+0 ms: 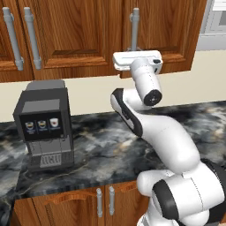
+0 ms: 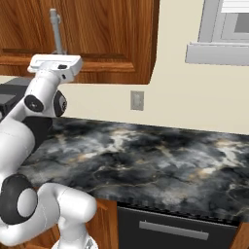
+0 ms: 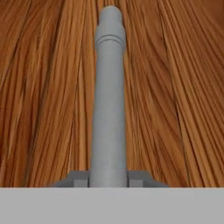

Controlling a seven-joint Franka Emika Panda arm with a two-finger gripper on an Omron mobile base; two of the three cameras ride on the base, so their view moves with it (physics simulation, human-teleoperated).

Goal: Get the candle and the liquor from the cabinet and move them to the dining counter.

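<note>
The gripper (image 3: 108, 178) has its jaws shut tight on the cabinet (image 1: 88, 31) door's grey bar handle (image 3: 108, 100). The candle and liquor must be behind the closed door. If the arm pulls crooked, the jaws could slip off.

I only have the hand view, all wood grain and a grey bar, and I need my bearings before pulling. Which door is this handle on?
Observer: The handle is on the wall cabinet door right of the two paired handles, above the worktop.
Operator: Is anything standing below the hand?
Observer: Bare stone under it; a coffee machine stands well to its left.
Operator: Are the fingers around the bar?
Observer: Yes, the fingers are closed on its lower end, one each side.
</note>
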